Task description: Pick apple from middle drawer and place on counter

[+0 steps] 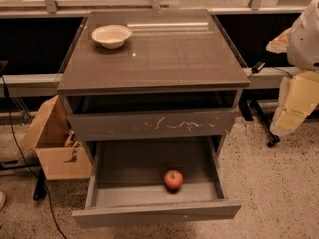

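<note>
Far left of the fingers (298,103), a cardboard box (50,138) sits on the floor. A white bowl (110,36) stands on the tabletop (174,59), up and left of them. The apple (174,179) lies in the open middle drawer (149,212), below and left of them, near its front wall. The fingers hang at the right edge, well apart from the cabinet; whether they are parted or closed I cannot tell. Reaching in could clip the scratched drawer front (149,124) above, or nudge the apple into rolling away.

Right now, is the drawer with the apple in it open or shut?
Open. The middle drawer is pulled out, the apple showing in its tray. The gripper is at the right edge, apart from it.
</note>
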`<state>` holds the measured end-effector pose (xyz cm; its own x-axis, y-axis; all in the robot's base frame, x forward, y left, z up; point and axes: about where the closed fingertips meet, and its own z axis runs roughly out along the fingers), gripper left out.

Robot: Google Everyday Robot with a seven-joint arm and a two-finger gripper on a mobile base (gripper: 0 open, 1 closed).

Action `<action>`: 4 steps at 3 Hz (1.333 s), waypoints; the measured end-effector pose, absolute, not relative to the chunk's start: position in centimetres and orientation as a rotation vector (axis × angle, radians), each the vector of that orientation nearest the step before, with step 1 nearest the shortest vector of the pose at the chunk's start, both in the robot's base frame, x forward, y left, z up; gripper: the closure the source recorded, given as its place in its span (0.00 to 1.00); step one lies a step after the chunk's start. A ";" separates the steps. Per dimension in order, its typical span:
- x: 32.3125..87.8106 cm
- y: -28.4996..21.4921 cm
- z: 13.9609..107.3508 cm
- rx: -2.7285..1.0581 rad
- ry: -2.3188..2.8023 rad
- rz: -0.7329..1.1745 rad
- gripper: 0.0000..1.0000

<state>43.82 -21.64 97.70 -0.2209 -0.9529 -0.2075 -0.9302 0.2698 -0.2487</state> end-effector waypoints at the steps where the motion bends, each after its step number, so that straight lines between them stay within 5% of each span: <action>1: 43.8 -21.6 97.7 -1.723 2.230 -0.101 0.00; 4: 45.2 -14.5 84.6 -1.543 2.265 0.282 0.00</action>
<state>45.18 -14.46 84.61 -0.3218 -0.8484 -0.4204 -0.9256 0.3754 -0.0490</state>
